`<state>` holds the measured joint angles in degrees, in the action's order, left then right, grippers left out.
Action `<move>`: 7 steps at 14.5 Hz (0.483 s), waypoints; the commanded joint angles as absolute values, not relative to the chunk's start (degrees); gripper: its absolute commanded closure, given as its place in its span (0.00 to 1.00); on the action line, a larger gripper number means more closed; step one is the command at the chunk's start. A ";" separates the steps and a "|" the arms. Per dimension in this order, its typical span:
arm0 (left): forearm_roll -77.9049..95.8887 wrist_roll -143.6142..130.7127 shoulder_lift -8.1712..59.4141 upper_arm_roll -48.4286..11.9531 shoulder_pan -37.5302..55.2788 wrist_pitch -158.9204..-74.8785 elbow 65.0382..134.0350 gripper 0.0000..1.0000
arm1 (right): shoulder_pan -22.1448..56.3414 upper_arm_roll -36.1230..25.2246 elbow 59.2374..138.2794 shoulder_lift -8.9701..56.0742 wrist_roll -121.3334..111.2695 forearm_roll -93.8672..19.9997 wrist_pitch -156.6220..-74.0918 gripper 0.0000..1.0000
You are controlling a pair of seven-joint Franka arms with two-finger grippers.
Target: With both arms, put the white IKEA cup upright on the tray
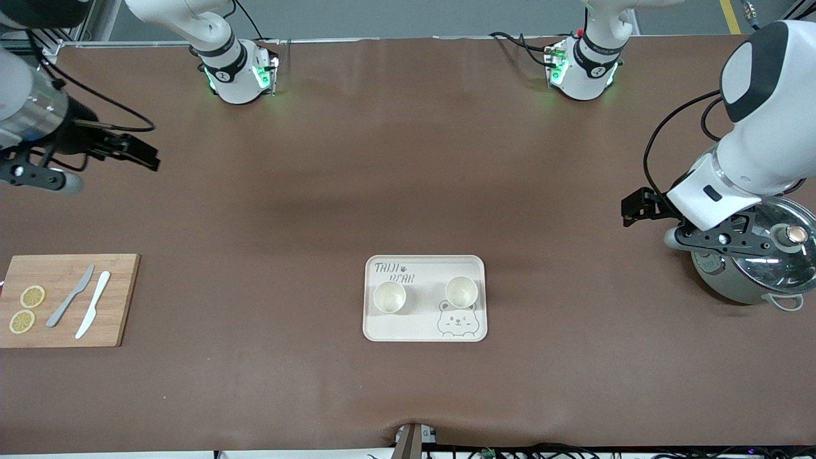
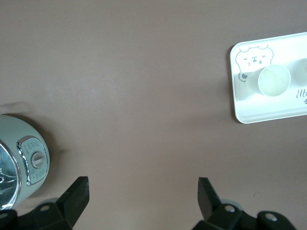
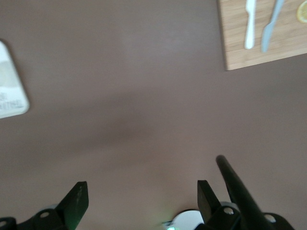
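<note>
The left gripper is hanging with its two black fingers spread wide and nothing between them, over bare table beside the pot at the left arm's end. The right gripper is hanging just as wide and empty over bare table at the right arm's end, above the stretch between its base and the board. The left arm is waiting and the right arm is moving, both well apart from the tray. The wrist views are showing the gap between each pair of fingers, which the front view is not making clear; the left wrist view is also showing a dial and a panel on the pot's pale green side. The front view alone is showing the whole layout: the cream tray, rectangular with rounded corners and a raised rim, is lying mid-table toward the front camera, with a grey bear drawing and "TAIJI BEAR" lettering. Two white cups are standing upright on it, mouths up, side by side and apart. The pot is wearing a glass lid with a metal rim and knob. On the wooden board are lying a grey knife, a white knife and two lemon slices. The table is covered in a smooth brown mat.
</note>
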<state>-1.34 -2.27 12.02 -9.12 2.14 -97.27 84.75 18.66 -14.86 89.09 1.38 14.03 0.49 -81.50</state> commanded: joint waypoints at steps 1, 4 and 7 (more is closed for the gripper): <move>-2.55 -3.16 10.99 -8.96 2.72 -96.50 85.08 0.00 | 12.50 -13.62 95.43 -2.10 4.52 2.37 -86.46 0.00; -2.46 -2.99 10.64 -9.14 2.55 -94.93 85.08 0.00 | 8.80 -13.54 96.76 -2.20 1.68 1.94 -88.33 0.00; -2.20 -3.08 10.02 -8.79 2.37 -94.83 85.08 0.00 | 6.95 -13.54 96.77 -3.07 -1.58 1.58 -88.68 0.00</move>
